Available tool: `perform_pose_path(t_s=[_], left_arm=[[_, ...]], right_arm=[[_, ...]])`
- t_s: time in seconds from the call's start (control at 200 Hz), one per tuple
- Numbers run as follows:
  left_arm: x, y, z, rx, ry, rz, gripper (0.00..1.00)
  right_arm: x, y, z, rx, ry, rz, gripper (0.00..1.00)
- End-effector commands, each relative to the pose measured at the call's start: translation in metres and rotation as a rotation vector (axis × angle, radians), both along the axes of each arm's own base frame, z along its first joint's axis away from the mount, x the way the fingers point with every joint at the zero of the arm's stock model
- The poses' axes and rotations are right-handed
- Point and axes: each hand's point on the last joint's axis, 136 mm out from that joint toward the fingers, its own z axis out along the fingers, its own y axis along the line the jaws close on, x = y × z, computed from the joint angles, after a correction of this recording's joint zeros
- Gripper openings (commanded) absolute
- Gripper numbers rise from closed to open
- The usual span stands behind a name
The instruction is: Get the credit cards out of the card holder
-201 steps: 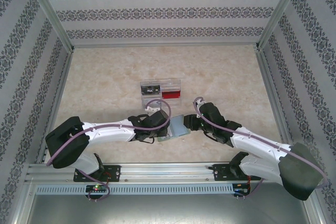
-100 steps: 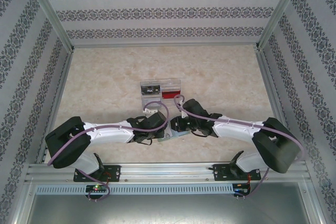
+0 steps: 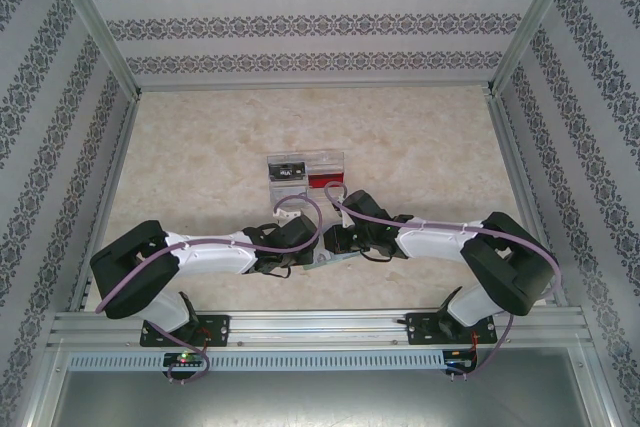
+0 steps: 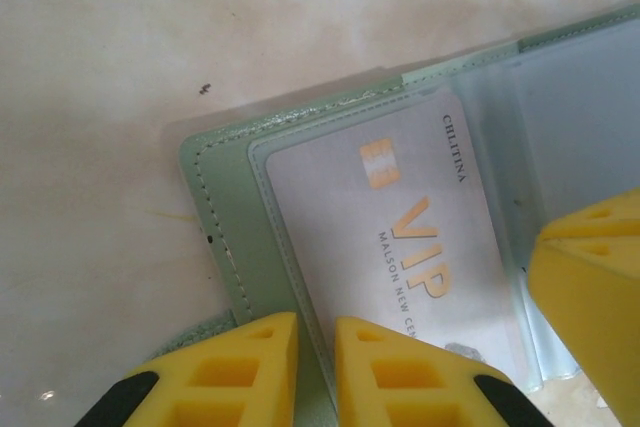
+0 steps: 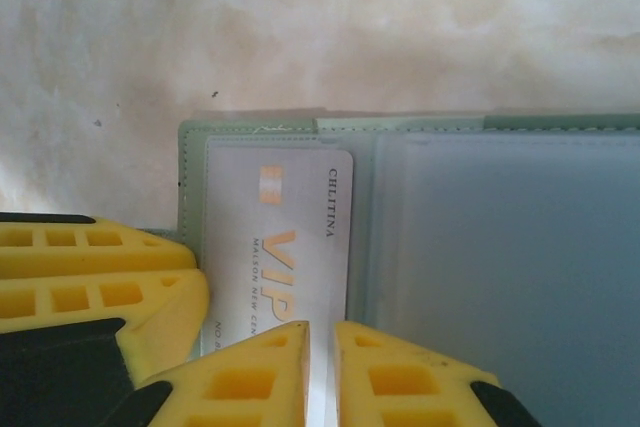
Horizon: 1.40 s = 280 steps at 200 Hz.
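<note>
**A:** The grey-green folding card holder (image 4: pixel 215 207), what is it made of?
**B:** Leather-look, matt and finely grained, with stitched edges. Inside are clear plastic sleeves (image 4: pixel 560 127), glossy.
**A:** The pale silver credit card (image 4: pixel 400 237)?
**B:** Smooth plastic with shiny orange lettering.
**A:** And the left gripper (image 4: pixel 315 332)?
**B:** Yellow moulded plastic, matt.
**A:** The beige marbled table (image 4: pixel 150 67)?
**B:** Smooth, slight sheen, a few dark specks.
</note>
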Motion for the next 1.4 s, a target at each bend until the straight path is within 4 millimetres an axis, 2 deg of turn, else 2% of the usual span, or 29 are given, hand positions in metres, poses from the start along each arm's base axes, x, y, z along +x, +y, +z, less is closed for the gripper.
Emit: perform_pose_path(t_s=[0.0, 0.19, 0.275, 0.505, 0.769, 0.899, 1.394], left_arm=[[0.0, 0.001, -0.007, -0.001, 0.022, 0.011, 0.18], [0.0, 0.002, -0.007, 0.005, 0.025, 0.011, 0.17], [-0.001, 0.002, -0.007, 0.006, 0.027, 0.011, 0.15], [-0.001, 0.002, -0.008, 0.005, 0.029, 0.012, 0.12], [-0.002, 0.003, -0.01, 0.012, 0.037, 0.018, 0.09], [-0.002, 0.005, -0.011, 0.025, 0.042, 0.022, 0.06], [-0.005, 0.014, -0.017, 0.069, 0.057, 0.043, 0.01]], right_arm=[[0.0, 0.011, 0.005, 0.026, 0.005, 0.019, 0.15], [0.0, 0.006, -0.003, -0.01, 0.021, 0.002, 0.15], [-0.001, 0.003, -0.006, -0.022, 0.03, -0.005, 0.18], [-0.003, 0.006, -0.012, -0.017, 0.063, -0.001, 0.19], [-0.003, 0.003, -0.007, -0.01, 0.052, -0.014, 0.12], [-0.003, 0.0, -0.007, -0.009, 0.054, -0.02, 0.0], [0.005, -0.024, -0.004, -0.026, 0.048, -0.079, 0.0]])
